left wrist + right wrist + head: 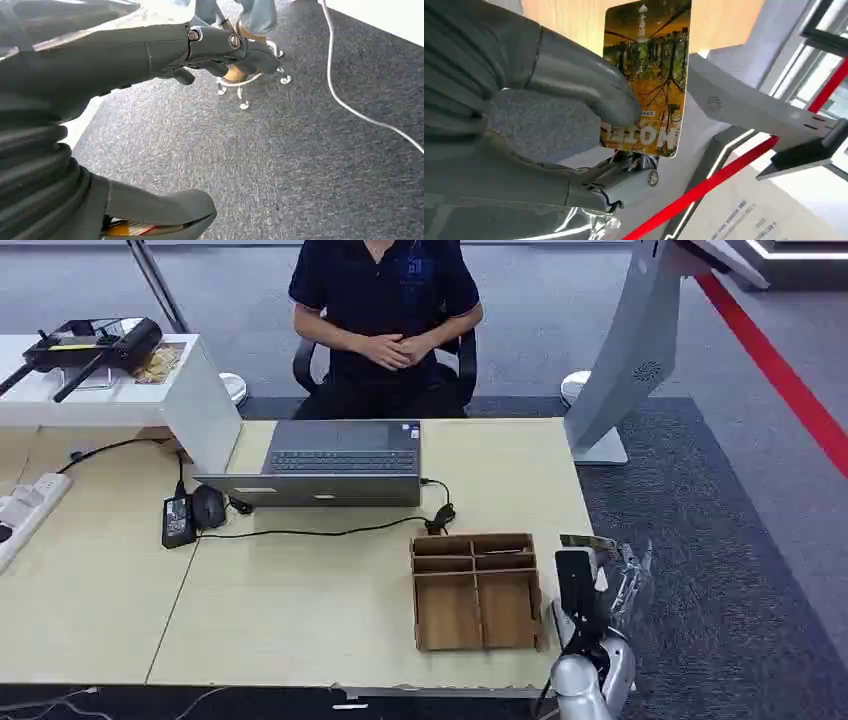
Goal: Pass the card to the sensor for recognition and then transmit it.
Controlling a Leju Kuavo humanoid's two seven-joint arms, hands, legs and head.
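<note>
A card (649,65) with a golden autumn picture is pinched under the thumb of my right hand (549,115). From the head view, that hand (598,605) is raised just off the table's right edge, and the card (586,541) shows as a thin edge at its top. The white sensor kiosk (632,350) stands on the floor beyond the table's far right corner, apart from the card; its slanted body (744,107) lies behind the card. My left hand (150,60) hangs over grey carpet, fingers apart, with nothing between them.
A wooden compartment box (478,590) sits on the table (300,620) just left of my right hand. A laptop (340,462), its cable and a power brick (178,520) lie further back. A person (385,310) sits behind the table. A red floor line (780,370) runs past the kiosk.
</note>
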